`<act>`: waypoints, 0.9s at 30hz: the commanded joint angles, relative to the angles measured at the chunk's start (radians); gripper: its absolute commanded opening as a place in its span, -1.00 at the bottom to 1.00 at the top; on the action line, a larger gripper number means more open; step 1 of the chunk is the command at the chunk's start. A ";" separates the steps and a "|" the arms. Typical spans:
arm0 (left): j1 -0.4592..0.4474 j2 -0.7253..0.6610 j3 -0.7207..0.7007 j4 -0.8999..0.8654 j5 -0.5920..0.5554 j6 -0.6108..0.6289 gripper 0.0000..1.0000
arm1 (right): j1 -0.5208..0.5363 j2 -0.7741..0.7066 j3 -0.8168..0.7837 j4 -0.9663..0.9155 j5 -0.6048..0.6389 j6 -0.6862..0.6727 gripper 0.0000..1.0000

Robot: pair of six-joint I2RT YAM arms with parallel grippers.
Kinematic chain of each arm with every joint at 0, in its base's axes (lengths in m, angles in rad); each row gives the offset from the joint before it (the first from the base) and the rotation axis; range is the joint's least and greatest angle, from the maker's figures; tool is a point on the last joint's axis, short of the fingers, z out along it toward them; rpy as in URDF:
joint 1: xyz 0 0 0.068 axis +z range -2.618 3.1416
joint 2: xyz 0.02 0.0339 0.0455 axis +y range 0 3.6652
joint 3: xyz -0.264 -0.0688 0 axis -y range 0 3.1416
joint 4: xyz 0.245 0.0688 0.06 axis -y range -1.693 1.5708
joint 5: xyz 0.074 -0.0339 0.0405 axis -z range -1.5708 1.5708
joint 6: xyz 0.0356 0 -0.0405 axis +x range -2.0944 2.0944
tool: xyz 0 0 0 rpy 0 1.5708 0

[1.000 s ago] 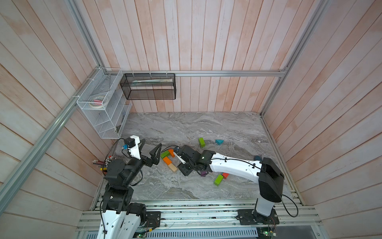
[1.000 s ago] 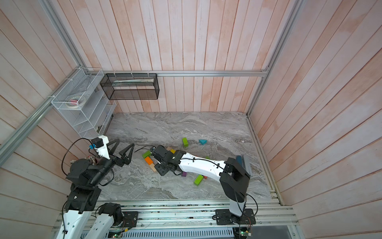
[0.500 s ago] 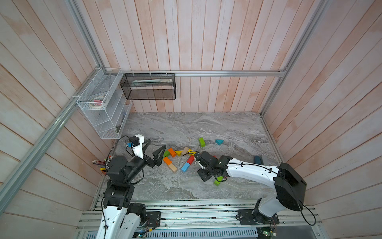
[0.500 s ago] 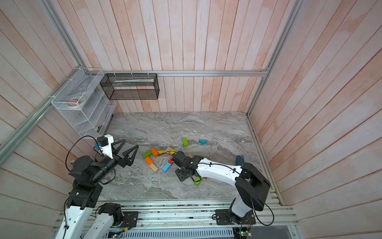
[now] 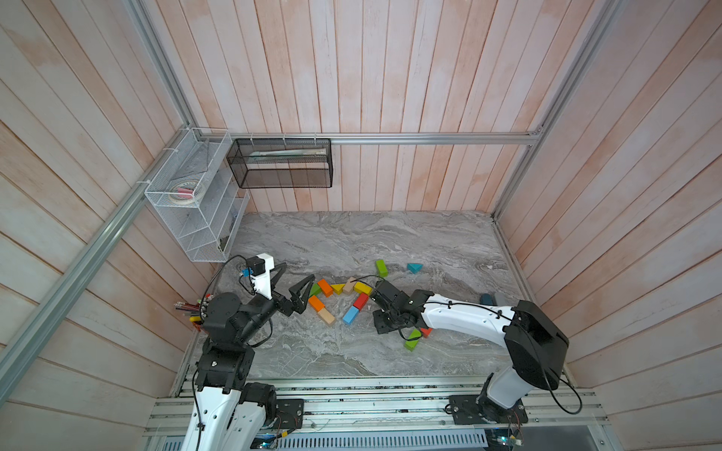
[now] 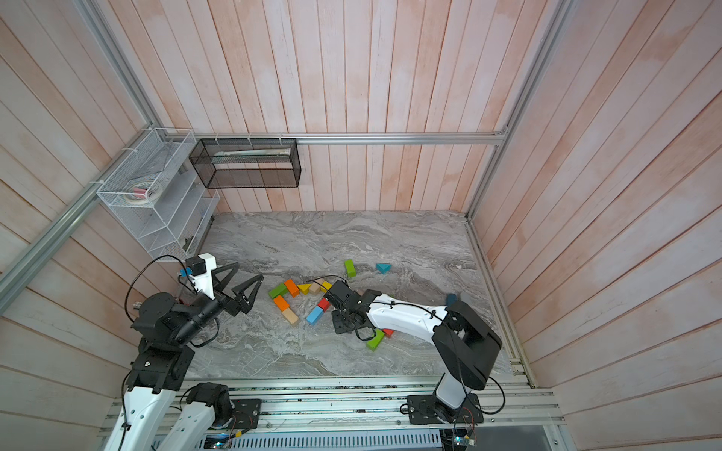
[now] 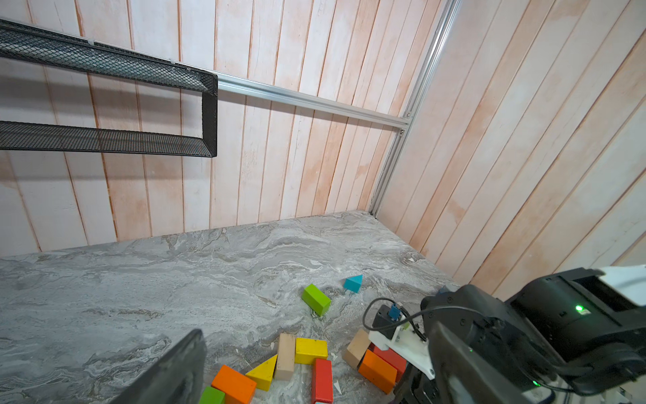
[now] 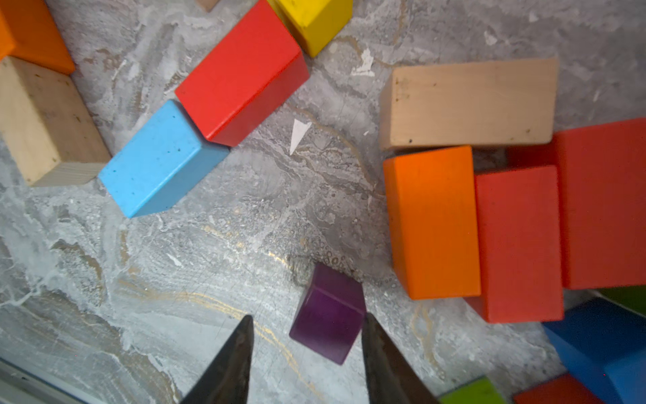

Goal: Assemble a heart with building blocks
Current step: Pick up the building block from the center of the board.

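Several building blocks form a partial outline in both top views: green, orange, yellow, tan, red, blue and tan. My right gripper points down just right of them, open, with a small purple cube between its fingers. One finger touches the cube; a gap shows on the other side. An orange brick, red brick and tan brick lie bunched beside it. My left gripper hovers wide open and empty left of the outline.
A loose green brick and a teal wedge lie farther back. Another green brick and a red block sit under the right arm. Pencils stand at the left wall, below a white wire rack.
My right arm has drawn back to the right, uncovering the outline, and its jaws have narrowed around the purple cube. The left gripper has edged toward the blocks.
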 commanded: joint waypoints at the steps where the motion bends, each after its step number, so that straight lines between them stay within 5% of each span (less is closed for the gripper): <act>1: 0.004 -0.003 -0.010 0.026 0.015 0.010 0.99 | 0.005 0.013 0.018 -0.041 0.028 0.056 -0.02; 16: 0.003 -0.005 -0.012 0.027 0.021 0.009 0.99 | 0.040 0.088 0.063 -0.067 0.085 0.026 -0.31; 27: 0.004 -0.023 -0.007 0.008 -0.041 0.009 1.00 | 0.151 0.080 0.132 -0.042 0.106 -0.176 -0.51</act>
